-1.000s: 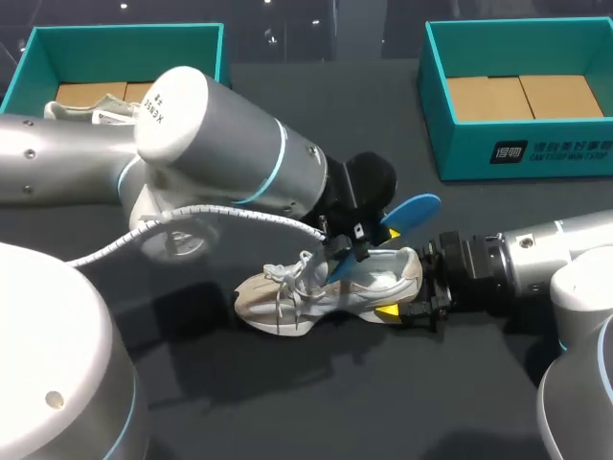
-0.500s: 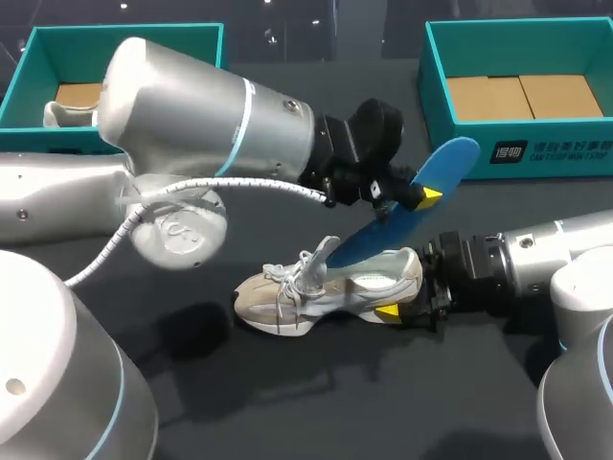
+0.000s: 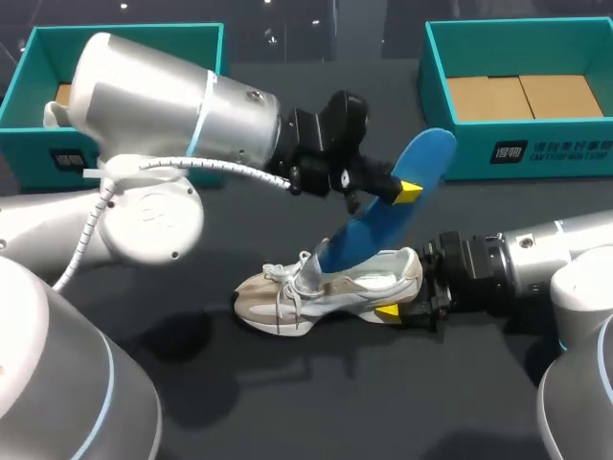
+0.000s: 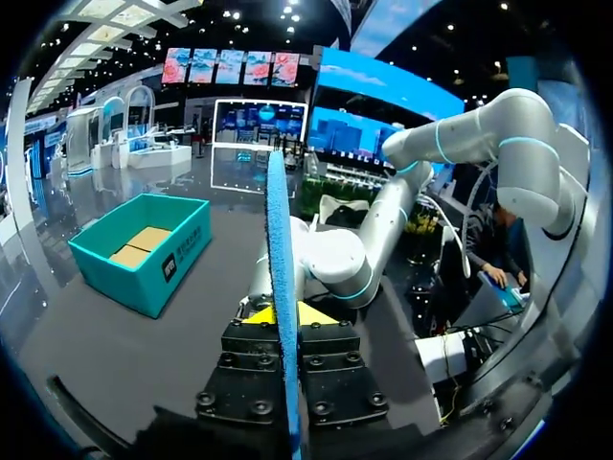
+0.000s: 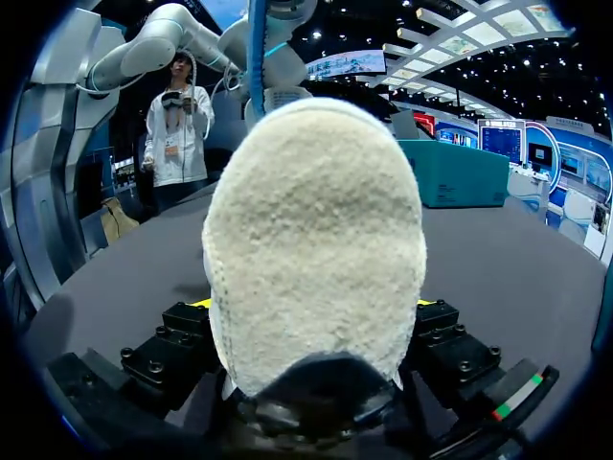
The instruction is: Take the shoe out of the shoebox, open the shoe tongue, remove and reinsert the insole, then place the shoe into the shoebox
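The left tool (image 3: 397,190) (image 4: 287,314) was clamped on the blue insole (image 3: 383,216) (image 4: 278,220), one yellow-tipped finger on each flat face. From the left wrist the insole showed edge-on, standing straight up out of the fingers toward 12 o'clock. From overhead it slanted, its free end up toward 1 o'clock and its lower end down toward 7 o'clock, meeting the mouth of the shoe (image 3: 326,287) just behind the laces. I could not tell how far that end sat inside.

The right tool (image 3: 410,292) (image 5: 316,307) was closed on the shoe's heel from 3 o'clock, with a finger on either side. In the right wrist view the pale, fuzzy heel (image 5: 316,240) filled the space between the fingers, and a strip of the insole (image 5: 257,48) rose beyond it.

The shoe stood upright on its sole on the dark table (image 3: 287,402), out of any box, with its toe pointing to 9 o'clock.

A teal shoebox (image 3: 536,153) (image 4: 144,278) with a cardboard floor sat at the shoe's 1 o'clock, well apart. A second teal box (image 3: 124,34) sat at 11 o'clock, partly behind the left arm, with a white shoe (image 3: 56,113) lying in it.
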